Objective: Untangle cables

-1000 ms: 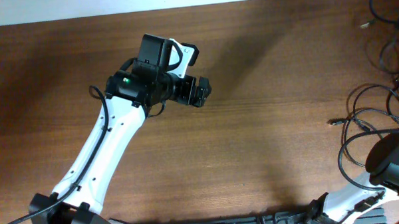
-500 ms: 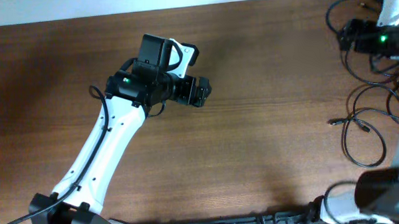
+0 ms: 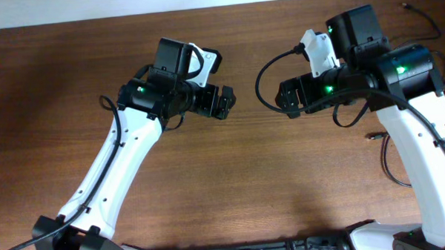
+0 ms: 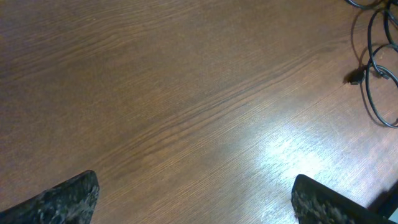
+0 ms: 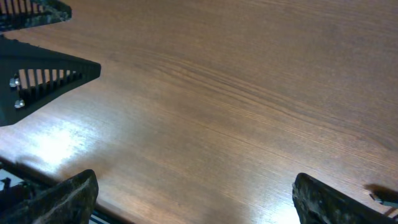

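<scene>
Wooden table [image 3: 269, 183] bears cables [image 4: 355, 77], count unclear; left pincer [image 3: 228, 102] and right pincer [image 3: 283, 98], two, both spread apart.

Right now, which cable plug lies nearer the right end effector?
The plug midway down, beside the right arm; the other plug lies farther off, in the overhead view's top-right corner.
</scene>
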Controlling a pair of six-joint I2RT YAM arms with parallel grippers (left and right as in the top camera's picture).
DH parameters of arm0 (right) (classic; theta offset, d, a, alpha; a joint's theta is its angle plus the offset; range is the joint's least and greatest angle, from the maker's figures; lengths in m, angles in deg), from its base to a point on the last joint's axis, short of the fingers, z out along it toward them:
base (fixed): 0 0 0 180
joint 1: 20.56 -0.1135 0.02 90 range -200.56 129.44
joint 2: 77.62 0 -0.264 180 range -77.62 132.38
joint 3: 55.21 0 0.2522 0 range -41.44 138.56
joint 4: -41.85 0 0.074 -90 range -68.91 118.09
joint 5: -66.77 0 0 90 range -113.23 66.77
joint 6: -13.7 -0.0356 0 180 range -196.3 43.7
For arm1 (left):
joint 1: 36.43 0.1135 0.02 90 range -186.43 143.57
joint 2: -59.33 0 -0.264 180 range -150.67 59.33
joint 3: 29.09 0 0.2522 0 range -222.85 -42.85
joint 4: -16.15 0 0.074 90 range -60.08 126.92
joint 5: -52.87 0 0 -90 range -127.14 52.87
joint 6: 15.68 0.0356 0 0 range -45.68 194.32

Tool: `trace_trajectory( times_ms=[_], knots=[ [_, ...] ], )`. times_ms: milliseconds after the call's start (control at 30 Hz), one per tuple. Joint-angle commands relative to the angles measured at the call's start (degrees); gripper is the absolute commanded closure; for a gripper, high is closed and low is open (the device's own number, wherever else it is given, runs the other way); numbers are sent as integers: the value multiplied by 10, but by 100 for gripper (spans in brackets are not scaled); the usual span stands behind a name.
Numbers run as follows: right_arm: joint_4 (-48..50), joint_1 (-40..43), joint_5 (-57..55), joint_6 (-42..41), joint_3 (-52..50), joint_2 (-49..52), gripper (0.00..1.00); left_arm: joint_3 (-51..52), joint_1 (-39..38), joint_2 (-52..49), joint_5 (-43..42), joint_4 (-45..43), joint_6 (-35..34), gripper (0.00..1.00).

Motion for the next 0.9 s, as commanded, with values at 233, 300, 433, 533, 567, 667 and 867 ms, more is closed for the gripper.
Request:
trace_trajectory(
  times_ms=[233, 300, 433, 533, 567, 667, 867],
  knots=[
    [178, 14, -7, -7, -112, -118, 1, -3, 0, 3, 2, -1, -5, 1],
    [285, 39, -7, -7, -241, -184, 1, -3, 0, 3, 2, -1, -5, 1],
    [501, 83, -5, -7, -478, -315, 1, -3, 0, 3, 2, -1, -5, 1],
    [657, 108, -5, -7, -633, -398, 1, -3, 0, 3, 2, -1, -5, 1],
    [723, 111, -5, -7, -692, -426, 1, -3, 0, 3, 2, -1, -5, 1],
    [895, 115, -5, -7, -838, -491, 2, -3, 0, 3, 2, -1, -5, 1],
    [1057, 133, -5, -7, -1000, -591, 1, -3, 0, 3, 2, -1, -5, 1]
  ],
)
